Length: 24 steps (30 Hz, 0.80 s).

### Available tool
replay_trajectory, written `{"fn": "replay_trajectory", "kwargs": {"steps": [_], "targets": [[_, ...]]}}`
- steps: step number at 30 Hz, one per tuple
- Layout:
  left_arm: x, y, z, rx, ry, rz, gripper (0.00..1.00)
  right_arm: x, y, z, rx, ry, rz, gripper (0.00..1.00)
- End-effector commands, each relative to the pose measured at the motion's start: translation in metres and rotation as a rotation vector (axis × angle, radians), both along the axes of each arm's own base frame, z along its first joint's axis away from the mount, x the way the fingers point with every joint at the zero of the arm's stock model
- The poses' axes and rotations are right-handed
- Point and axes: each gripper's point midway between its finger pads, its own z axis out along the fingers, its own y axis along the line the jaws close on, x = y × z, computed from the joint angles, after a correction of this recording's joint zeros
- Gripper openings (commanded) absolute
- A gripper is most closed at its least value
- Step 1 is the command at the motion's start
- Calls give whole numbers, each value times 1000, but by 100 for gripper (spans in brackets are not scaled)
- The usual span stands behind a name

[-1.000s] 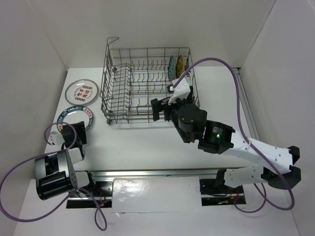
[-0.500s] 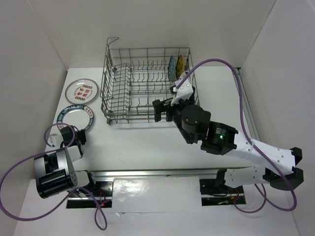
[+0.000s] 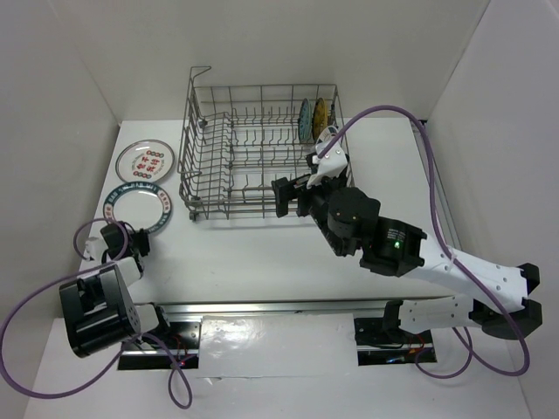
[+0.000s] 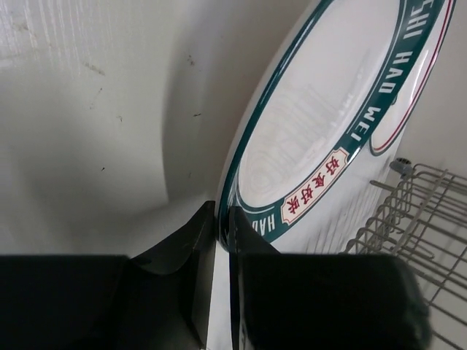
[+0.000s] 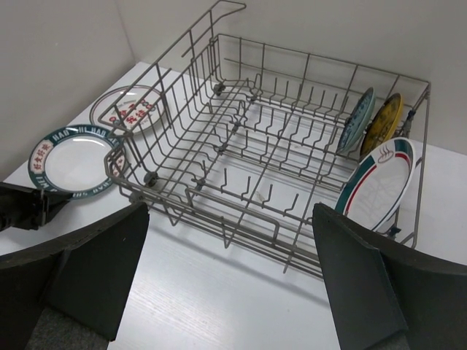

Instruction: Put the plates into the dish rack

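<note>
A: Left gripper: jaws nearly closed, with the near rim of the green-rimmed plate between them. I read it as a pinch on the rim.
B: Agreed. Was the plate off the counter?
A: Could not tell. From above it sat at the counter's left side, near the near-left corner of the dish rack but apart from it.
B: Handling?
A: Judged stiff, glazed, likely slick, breakable. Moderate weight for a rim pinch. The rim looked like the only purchase on a plate lying low, and a deep bite past the lip should curb swinging.
B: Right gripper?
A: Wide open, empty, hovering above the rack's near edge. It touched nothing that I could see.
B: Further out?
A: Red-marked plate lay on the counter just beyond the gripped one, beside the rack's left wall. At the rack's far-right end, a teal plate and a yellow-brown plate stood upright among the tines. A larger white plate, green rim and red ring, stood nearer than those two.
B: Two left to load, by my count.
</note>
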Motion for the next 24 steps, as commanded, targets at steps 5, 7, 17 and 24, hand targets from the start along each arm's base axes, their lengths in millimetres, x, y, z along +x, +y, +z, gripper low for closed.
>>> {"fn": "replay_trajectory", "kwargs": {"steps": [5, 7, 17, 24], "targets": [[-13, 2, 25, 180, 161, -119, 0, -3, 3, 17, 61, -30, 18, 100], [-14, 2, 50, 268, 198, -123, 0, -2, 5, 13, 42, -24, 18, 100], [-16, 1, 170, 492, 71, -48, 0, -10, 1, 18, 53, -21, 37, 100], [-40, -6, 297, 736, -66, -10, 0, -4, -3, 16, 47, -35, 5, 100]]}}
